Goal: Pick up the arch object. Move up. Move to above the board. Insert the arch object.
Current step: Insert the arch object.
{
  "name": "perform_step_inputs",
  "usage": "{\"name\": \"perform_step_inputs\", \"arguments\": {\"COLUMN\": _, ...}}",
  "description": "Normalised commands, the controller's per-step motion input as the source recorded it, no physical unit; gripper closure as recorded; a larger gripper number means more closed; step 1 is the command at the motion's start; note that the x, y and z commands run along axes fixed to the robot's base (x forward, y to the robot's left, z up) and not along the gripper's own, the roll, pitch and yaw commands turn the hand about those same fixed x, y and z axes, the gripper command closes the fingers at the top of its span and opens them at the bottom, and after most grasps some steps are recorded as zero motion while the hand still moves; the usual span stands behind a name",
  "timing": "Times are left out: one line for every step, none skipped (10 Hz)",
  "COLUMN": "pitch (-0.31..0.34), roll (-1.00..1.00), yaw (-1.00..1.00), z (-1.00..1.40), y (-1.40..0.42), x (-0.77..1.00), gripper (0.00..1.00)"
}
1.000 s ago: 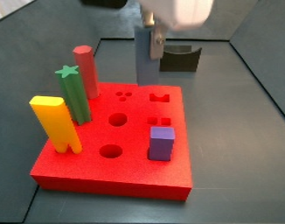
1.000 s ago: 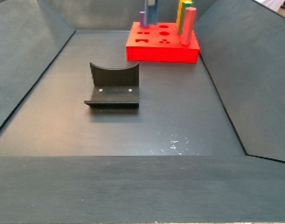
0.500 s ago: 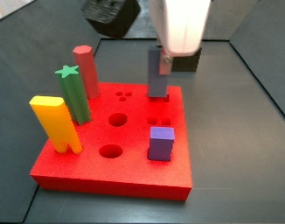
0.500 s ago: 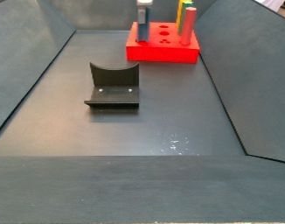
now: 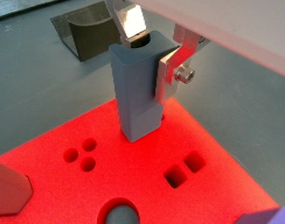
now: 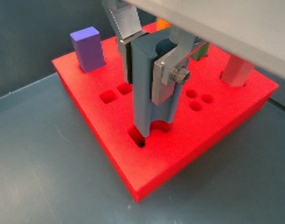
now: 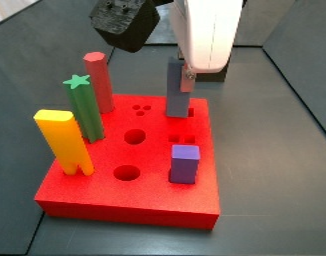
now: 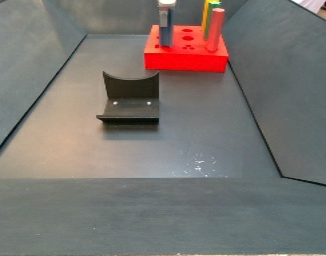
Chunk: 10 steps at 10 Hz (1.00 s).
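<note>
Clearly no brand, label or writing can be read on any surface. The gripper (image 6: 151, 54) stands over the far part of the large flat red square board (image 7: 112, 195), its flat silver fingers (image 5: 170, 67) pinching the top of the tall slim slate-blue arch object (image 5: 138, 92) — one plate on each side, seen in both wrist views. The arch object (image 6: 149, 101) is upright, and in a wrist view its lower end is just above a cut-out near the board's (image 6: 180, 144) edge, not in it. In a side view the arch object (image 7: 178, 88) is over the board's far side. The board holds other pegs: a red cylinder (image 7: 98, 82), a green star-topped post (image 7: 84, 109), a yellow arch-shaped post (image 7: 66, 142) and a short purple block (image 7: 185, 164). Round holes (image 7: 135, 135) and small square holes (image 7: 186, 137) lie open in its top. On the dark floor (image 8: 166, 150), well apart from the board (image 8: 186, 55), stands the dark L-shaped fixture (image 8: 130, 97).
</note>
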Motion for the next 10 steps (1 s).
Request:
{"name": "perform_step_inputs", "arguments": {"pitch": 0.064, "roll": 0.03, "yaw": -0.10, "z": -0.40, "y": 0.08, "x": 0.41, "gripper": 1.00}}
{"name": "perform_step_inputs", "arguments": {"pitch": 0.086, "roll": 0.01, "yaw": -0.19, "z": -0.39, "y": 0.21, "x": 0.21, "gripper": 1.00}}
{"name": "perform_step_inputs", "arguments": {"pitch": 0.094, "roll": 0.03, "yaw": -0.16, "z": -0.39, "y": 0.15, "x": 0.13, "gripper": 1.00}}
{"name": "perform_step_inputs", "arguments": {"pitch": 0.084, "roll": 0.04, "yaw": -0.09, "z": -0.42, "y": 0.06, "x": 0.01, "gripper": 1.00}}
{"name": "perform_step_inputs", "arguments": {"pitch": 0.044, "roll": 0.11, "yaw": 0.00, "z": -0.57, "y": -0.01, "x": 0.00, "gripper": 1.00}}
{"name": "perform_step_inputs", "arguments": {"pitch": 0.000, "roll": 0.20, "yaw": 0.00, "z": -0.73, "y": -0.16, "x": 0.00, "gripper": 1.00}}
{"name": "perform_step_inputs", "arguments": {"pitch": -0.059, "roll": 0.21, "yaw": -0.01, "z": -0.64, "y": -0.17, "x": 0.00, "gripper": 1.00}}
{"name": "perform_step_inputs", "arguments": {"pitch": -0.133, "roll": 0.08, "yaw": 0.00, "z": -0.27, "y": 0.00, "x": 0.00, "gripper": 1.00}}
{"name": "perform_step_inputs", "arguments": {"pitch": -0.019, "roll": 0.00, "yaw": 0.00, "z": 0.00, "y": 0.00, "x": 0.00, "gripper": 1.00}}
{"name": "perform_step_inputs", "arguments": {"pitch": 0.000, "roll": 0.00, "yaw": 0.00, "z": 0.00, "y": 0.00, "x": 0.00, "gripper": 1.00}}
